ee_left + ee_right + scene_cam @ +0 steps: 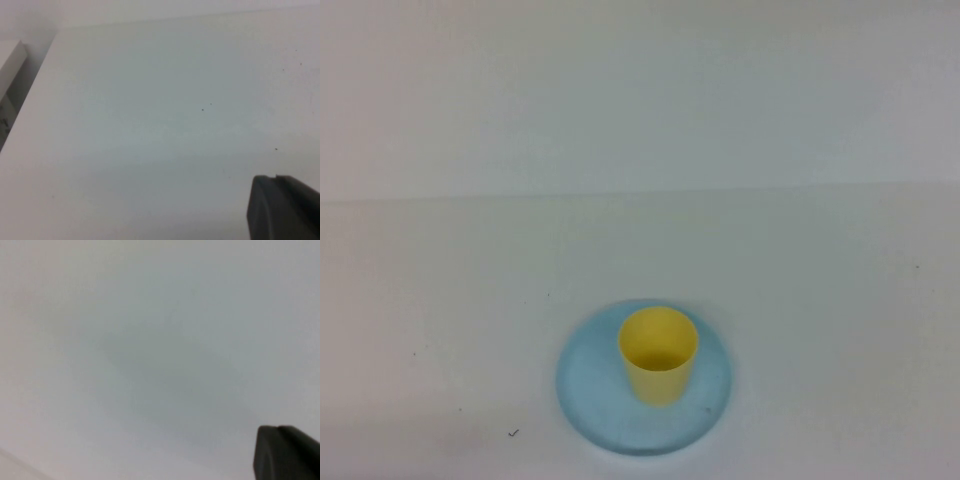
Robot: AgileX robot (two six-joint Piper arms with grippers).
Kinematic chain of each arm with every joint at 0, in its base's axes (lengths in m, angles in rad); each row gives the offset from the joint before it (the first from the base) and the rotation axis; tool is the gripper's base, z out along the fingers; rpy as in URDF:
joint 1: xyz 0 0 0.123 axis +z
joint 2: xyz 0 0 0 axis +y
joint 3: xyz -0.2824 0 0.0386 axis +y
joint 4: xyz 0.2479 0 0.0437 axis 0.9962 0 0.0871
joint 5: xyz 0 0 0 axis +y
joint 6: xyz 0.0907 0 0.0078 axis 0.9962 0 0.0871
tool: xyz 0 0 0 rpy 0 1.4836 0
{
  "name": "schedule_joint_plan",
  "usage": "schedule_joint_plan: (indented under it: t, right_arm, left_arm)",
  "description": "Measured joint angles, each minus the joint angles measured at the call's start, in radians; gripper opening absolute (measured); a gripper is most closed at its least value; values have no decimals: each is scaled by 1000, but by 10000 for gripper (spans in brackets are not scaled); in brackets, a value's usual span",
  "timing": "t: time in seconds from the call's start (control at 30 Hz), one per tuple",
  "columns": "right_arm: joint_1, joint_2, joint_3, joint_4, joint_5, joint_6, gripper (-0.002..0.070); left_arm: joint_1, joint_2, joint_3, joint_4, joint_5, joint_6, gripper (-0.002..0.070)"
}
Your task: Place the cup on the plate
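Note:
The yellow cup stands upright on the pale blue plate, near the table's front middle in the high view. Nothing holds the cup. Neither arm shows in the high view. My left gripper shows only as dark fingertips pressed together over bare white table in the left wrist view, shut and empty. My right gripper shows the same way against the bare white wall in the right wrist view, shut and empty. Cup and plate are out of both wrist views.
The white table ends at a white wall at the back. In the left wrist view, a table edge and a white box-like thing beyond it show at one side.

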Motion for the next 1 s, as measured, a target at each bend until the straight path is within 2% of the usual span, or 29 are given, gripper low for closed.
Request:
schedule_joint_plan:
  t: [0.1,0.27,0.37,0.5,0.7,0.87,1.0]
  right_arm:
    - [-114,-201,260,27,-225,0,2]
    - [-332,-513,787,219,-575,2,2]
    - [-408,-695,1124,245,-687,2,2]
    - [-427,-996,1484,235,-732,2,2]
    - [-446,-1358,1909,241,-739,2,2]
    - [-509,-1572,2107,340,-735,2,2]
    - [-557,-1650,2205,346,-735,2,2]
  left_arm:
    - [0,0,0,0,0,0,0]
    - [0,2,0,0,0,0,0]
    - [0,2,0,0,0,0,0]
    - [0,2,0,0,0,0,0]
    - [0,2,0,0,0,0,0]
    - [0,2,0,0,0,0,0]
    - [0,2,0,0,0,0,0]
